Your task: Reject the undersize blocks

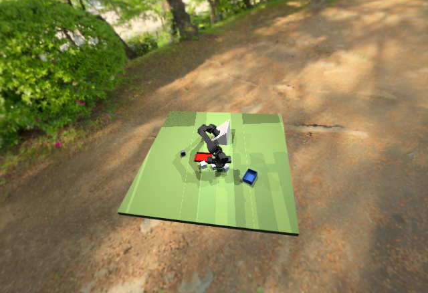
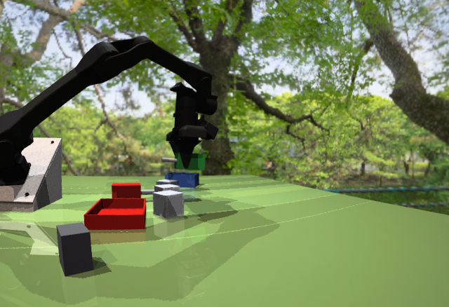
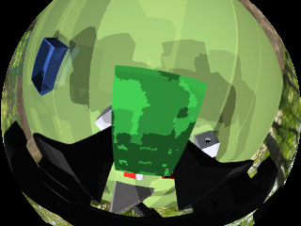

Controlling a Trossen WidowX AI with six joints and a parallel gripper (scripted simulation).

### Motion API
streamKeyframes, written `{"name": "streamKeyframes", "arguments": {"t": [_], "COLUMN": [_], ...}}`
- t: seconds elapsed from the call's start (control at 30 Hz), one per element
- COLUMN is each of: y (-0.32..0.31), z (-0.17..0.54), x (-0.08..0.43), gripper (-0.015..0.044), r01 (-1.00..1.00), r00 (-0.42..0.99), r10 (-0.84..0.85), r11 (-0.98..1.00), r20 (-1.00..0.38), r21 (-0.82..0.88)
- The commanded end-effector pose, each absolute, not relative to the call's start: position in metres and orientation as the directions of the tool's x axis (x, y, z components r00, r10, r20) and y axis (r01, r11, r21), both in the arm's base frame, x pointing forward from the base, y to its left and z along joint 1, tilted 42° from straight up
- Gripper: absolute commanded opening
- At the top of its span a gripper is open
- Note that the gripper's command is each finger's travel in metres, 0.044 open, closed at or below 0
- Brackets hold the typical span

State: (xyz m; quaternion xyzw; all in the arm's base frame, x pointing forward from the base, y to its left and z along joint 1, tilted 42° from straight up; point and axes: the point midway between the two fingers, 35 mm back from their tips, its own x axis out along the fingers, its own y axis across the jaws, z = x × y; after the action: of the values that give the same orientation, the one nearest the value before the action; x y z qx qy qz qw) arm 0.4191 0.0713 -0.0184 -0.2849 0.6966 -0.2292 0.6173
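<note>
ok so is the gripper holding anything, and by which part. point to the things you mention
Yes: the gripper (image 1: pixel 219 168) (image 2: pixel 186 166) (image 3: pixel 147 130) holds the green gauge (image 2: pixel 196 161) (image 3: pixel 157 113) by its green block, clear of the metal pin (image 2: pixel 168 160).
</note>
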Motion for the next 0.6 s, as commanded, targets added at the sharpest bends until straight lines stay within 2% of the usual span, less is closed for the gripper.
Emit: {"name": "streamKeyframes", "arguments": {"t": [0.0, 0.17, 0.3, 0.43, 0.57], "y": [0.085, 0.096, 0.104, 0.111, 0.116], "z": [-0.020, -0.027, -0.033, -0.038, -0.043], "x": [0.408, 0.392, 0.378, 0.363, 0.348], "gripper": [0.0000, 0.0000, 0.0000, 0.0000, 0.0000], "r01": [-0.395, -0.713, -0.893, -0.987, -0.986], "r00": [-0.063, -0.060, -0.057, -0.055, -0.053], "r10": [-0.671, -0.667, -0.665, -0.662, -0.661], "r11": [0.697, 0.549, 0.368, 0.150, -0.083], "r20": [-0.739, -0.743, -0.745, -0.747, -0.749], "r21": [-0.599, -0.436, -0.260, -0.061, 0.143]}}
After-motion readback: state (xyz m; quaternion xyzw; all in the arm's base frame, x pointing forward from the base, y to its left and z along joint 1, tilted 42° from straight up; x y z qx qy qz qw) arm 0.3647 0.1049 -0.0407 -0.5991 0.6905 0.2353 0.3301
